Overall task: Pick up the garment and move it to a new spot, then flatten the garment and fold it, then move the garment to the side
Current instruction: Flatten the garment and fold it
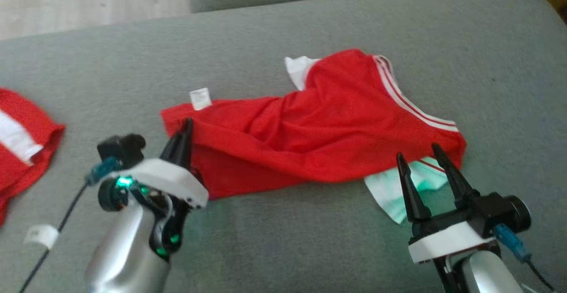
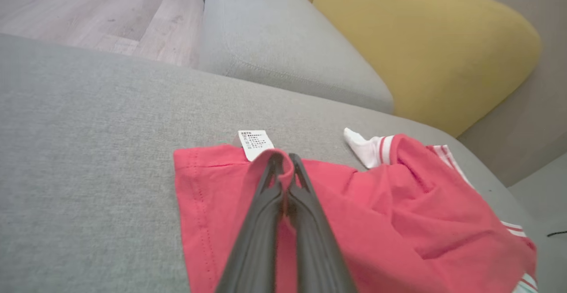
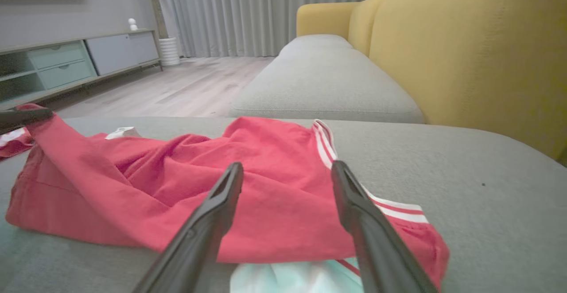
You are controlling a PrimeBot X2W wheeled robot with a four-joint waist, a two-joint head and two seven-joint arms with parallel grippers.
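Grey sofa cushion (image 1: pixel 310 240) under a rumpled red garment (image 1: pixel 319 129), another red-and-white cloth (image 1: pixel 44 133) at its left edge

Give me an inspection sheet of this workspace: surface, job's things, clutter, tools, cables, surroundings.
Surface: grey sofa cushion, fabric-covered.
Job's things: red garment lying crumpled, white label at its far left corner, white stripes along its right edge.
Clutter: second red garment at the left edge; pale green cloth peeking from under the near right end, possibly part of the garment.
Tools: left tool shut on the red garment's edge by the label; right tool open, holding nothing.
Cables: black cable off the left wrist with a white tag; second cable off the right wrist.
Surroundings: yellow backrest, wood floor, cabinet, curtains.
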